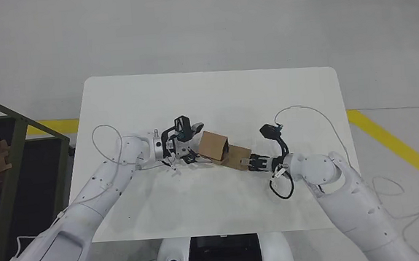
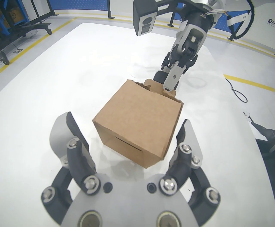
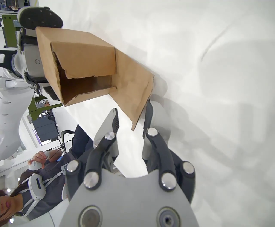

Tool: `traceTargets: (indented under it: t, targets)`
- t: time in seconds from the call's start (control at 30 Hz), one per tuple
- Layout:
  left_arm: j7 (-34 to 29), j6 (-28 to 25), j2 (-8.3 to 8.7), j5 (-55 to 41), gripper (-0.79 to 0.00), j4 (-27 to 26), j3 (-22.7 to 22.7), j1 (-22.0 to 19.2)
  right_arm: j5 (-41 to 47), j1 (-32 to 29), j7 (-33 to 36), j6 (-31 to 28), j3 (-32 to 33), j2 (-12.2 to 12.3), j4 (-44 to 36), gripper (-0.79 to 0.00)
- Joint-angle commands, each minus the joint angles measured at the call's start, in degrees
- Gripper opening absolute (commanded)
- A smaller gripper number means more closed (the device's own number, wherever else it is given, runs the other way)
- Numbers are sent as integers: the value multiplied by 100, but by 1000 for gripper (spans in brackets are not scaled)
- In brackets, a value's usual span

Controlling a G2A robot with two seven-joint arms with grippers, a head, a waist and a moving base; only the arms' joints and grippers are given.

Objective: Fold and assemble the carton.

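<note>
1. The step in hand is judged to be the closing of the carton's (image 1: pixel 212 146) open end. The left gripper (image 2: pixel 126 120) is held at the carton's shut end. Its jaws are spread wide on either side of that end and are not clamped on it.
2. The carton is laid on its side near the middle of the table (image 1: pixel 280 96), between the two grippers.
3. At the far end, the right gripper (image 3: pixel 132 109) is set at an outstretched flap (image 3: pixel 133 90). Its jaws are parted around the flap's edge, with one finger close to the cardboard and the other apart from it, so no firm pinch is seen.
4. For the next move, the flap would have to be gripped or pushed, swung across the opening and tucked in. Meanwhile the body would have to be steadied by the left jaws, so that it is not slid over the smooth table.
5. The carton is made of plain brown corrugated cardboard and is already squared into a box. Its near end is shut and crossed by a dark slit.
6. Its far end is open and hollow. A smaller, ragged-edged flap is bent partly across the mouth, and the long flap is left pointing outward.
</note>
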Motion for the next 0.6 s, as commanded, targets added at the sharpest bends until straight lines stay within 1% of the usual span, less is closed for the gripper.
traceTargets:
  t: [0.0, 0.07, 0.1, 0.23, 0.57]
  targets:
    - [1, -5, 1, 3, 0, 4, -4, -3, 9, 35, 2, 8, -36, -9, 20, -683]
    - [9, -1, 2, 0, 0, 8, -9, -1, 5, 68, 4, 31, -64, -15, 32, -760]
    - [11, 0, 2, 2, 0, 8, -10, 1, 2, 82, 4, 48, -73, -17, 35, -785]
    - [23, -3, 4, 13, 0, 13, -14, 4, -35, 125, 18, 107, -71, -14, -33, -785]
    - [71, -22, 3, 49, 0, 9, 5, 20, -90, 108, 146, 255, 23, 23, -580, -785]
